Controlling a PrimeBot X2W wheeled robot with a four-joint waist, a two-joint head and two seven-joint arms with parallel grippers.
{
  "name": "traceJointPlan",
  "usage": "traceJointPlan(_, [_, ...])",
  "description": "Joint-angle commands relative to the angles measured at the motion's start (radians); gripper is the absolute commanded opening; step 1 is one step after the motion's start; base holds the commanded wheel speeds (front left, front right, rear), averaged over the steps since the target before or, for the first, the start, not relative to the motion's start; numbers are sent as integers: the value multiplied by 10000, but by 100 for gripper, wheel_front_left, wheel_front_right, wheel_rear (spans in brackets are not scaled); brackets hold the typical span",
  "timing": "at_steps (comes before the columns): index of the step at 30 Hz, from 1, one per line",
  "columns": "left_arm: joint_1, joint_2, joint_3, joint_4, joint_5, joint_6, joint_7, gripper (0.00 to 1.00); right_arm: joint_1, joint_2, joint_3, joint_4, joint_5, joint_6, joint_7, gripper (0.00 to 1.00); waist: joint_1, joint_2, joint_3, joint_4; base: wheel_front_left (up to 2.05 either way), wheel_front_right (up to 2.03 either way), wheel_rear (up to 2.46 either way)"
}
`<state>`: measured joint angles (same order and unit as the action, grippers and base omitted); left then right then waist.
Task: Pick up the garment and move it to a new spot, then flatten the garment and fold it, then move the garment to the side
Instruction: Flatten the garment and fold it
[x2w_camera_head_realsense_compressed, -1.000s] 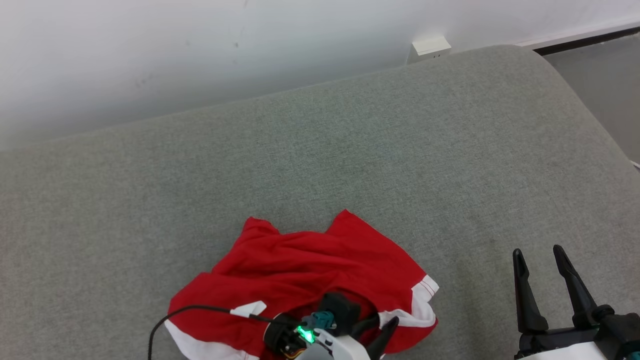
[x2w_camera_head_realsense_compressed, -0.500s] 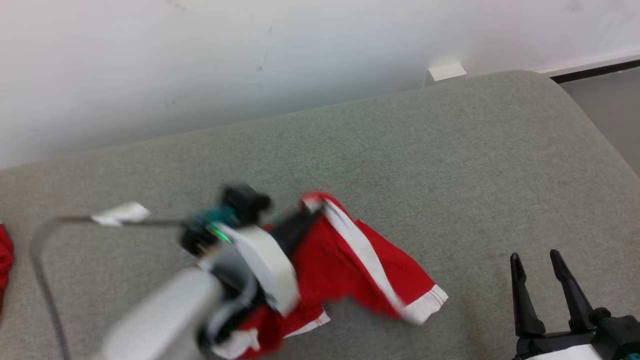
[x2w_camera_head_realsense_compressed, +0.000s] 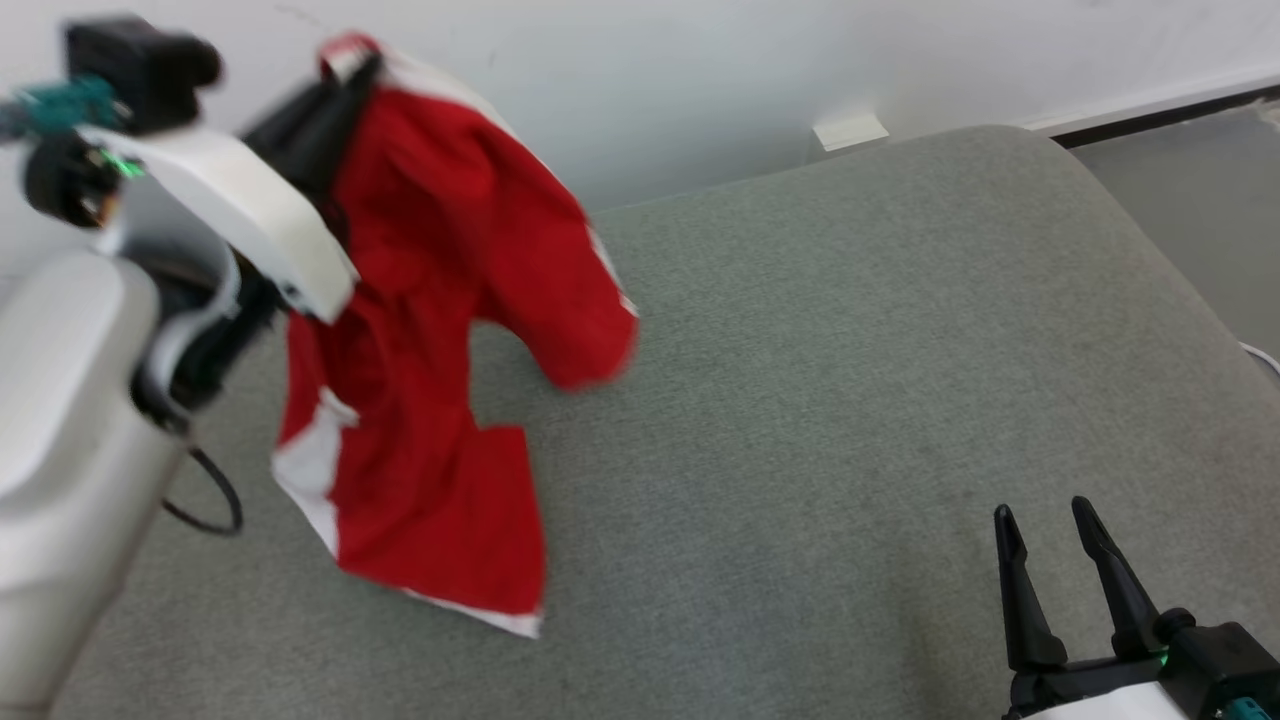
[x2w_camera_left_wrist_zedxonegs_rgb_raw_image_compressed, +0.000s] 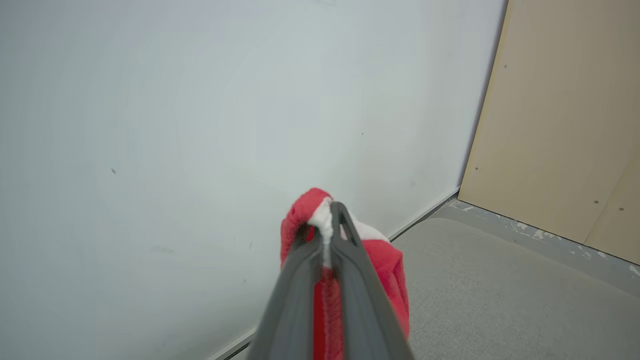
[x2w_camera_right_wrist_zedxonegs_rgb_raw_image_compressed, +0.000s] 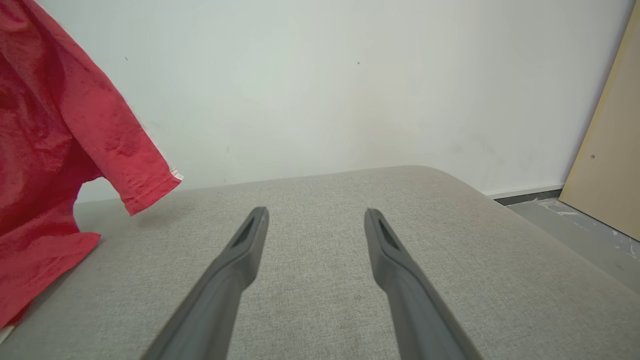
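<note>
Left jaws clamped on red garment, now hoisted up from grey cushion, right jaws apart

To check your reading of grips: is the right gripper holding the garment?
No, the right gripper stands open and empty, apart from the garment.

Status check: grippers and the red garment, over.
Left gripper shut on red-and-white fabric garment, hanging over grey upholstered surface. Right gripper open, empty, low right. Nothing seen in the way.
</note>
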<state>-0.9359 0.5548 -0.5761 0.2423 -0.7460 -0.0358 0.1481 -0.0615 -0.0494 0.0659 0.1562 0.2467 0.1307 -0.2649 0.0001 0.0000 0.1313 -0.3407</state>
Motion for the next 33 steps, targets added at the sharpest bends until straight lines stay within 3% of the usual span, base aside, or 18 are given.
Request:
traceJointPlan(1, [-565, 47, 141, 540, 289, -146, -434, 0, -196, -23, 95, 39, 53, 1, 2, 100, -1, 0, 59, -171, 0, 0, 0])
traceJointPlan(13, [-2659, -778, -15, 2606, 895, -772, -2806, 0, -126, -25, 120, 48, 30, 1, 3, 100, -1, 0, 182, -557, 0, 0, 0])
traceJointPlan(20, [-1371, -1594, -974, 1987, 267, -925, -3213, 0, 8, -23, -33, 128, 83, 1, 3, 100, -1, 0, 39, -175, 0, 0, 0])
traceJointPlan(25, [-10, -1682, -1486, 779, -180, -919, -2928, 0, 157, -23, -251, 147, -67, 1, 3, 100, -1, 0, -209, 340, 0, 0, 0])
traceJointPlan(29, [1738, -1499, -1925, -665, -519, -488, -2734, 0, 471, -23, -474, 148, -176, 1, 3, 100, -1, 0, -572, 979, 0, 0, 0])
traceJointPlan(33, [3670, -900, -2300, -2000, -432, 384, -2642, 0, 691, -23, -412, 121, -256, 1, 3, 100, -1, 0, -799, 1535, 0, 0, 0])
